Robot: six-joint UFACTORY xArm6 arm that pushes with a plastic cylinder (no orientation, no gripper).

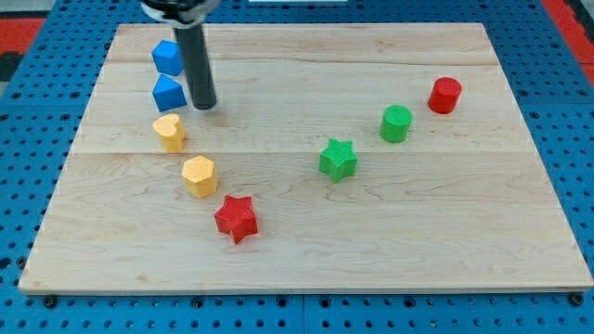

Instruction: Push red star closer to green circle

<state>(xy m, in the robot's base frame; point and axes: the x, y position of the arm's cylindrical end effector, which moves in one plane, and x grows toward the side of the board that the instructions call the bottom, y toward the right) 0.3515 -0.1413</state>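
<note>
Lowest in the view, the red star (236,218) is seen near the board's (418,241) bottom edge, well below and slightly right of my tip (205,106), which is a bare rod holding nothing. The green circle (395,122) is found far to the star's upper right, beyond the green star (338,158). Just beside my tip, at its left, a blue block (169,93) is set.

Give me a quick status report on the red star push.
My tip beside lower blue block, far from red star. Green circle upper right. Green star sits between.
</note>
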